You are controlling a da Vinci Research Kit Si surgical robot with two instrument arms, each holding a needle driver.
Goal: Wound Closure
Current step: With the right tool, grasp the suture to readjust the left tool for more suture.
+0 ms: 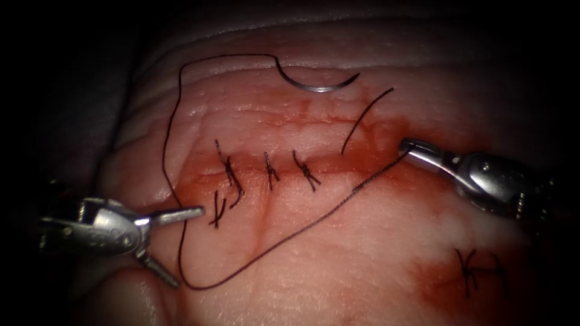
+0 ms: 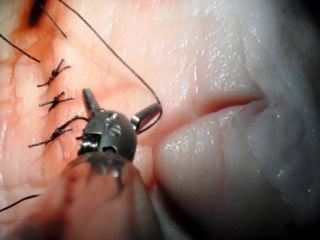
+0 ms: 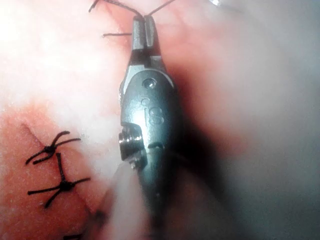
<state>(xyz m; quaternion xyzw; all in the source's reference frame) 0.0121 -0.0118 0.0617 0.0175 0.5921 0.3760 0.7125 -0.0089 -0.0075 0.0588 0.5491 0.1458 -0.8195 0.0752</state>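
The curved needle (image 1: 318, 86) lies free on the tissue (image 1: 362, 241) behind the cut (image 1: 338, 164), held by neither tool and not in the tissue. Its thread (image 1: 171, 127) loops round the left, down to the front, then climbs to my right tool (image 1: 405, 147), whose jaws are shut on it at the cut's right end. In the right wrist view those jaws (image 3: 145, 22) pinch the thread (image 3: 160, 7). My left tool (image 1: 189, 247) stands open at the left and holds nothing; the thread passes between its spread jaws. The left wrist view shows this tool (image 2: 122, 100) open, thread (image 2: 120, 57) beside one jaw.
Three knotted stitches (image 1: 270, 171) cross the cut, with cut ends (image 1: 217, 210) near my left tool. A short thread tail (image 1: 367, 118) rises from the cut's right end. More stitches (image 1: 473, 270) sit at the front right. Red fluid (image 1: 435, 284) stains the tissue.
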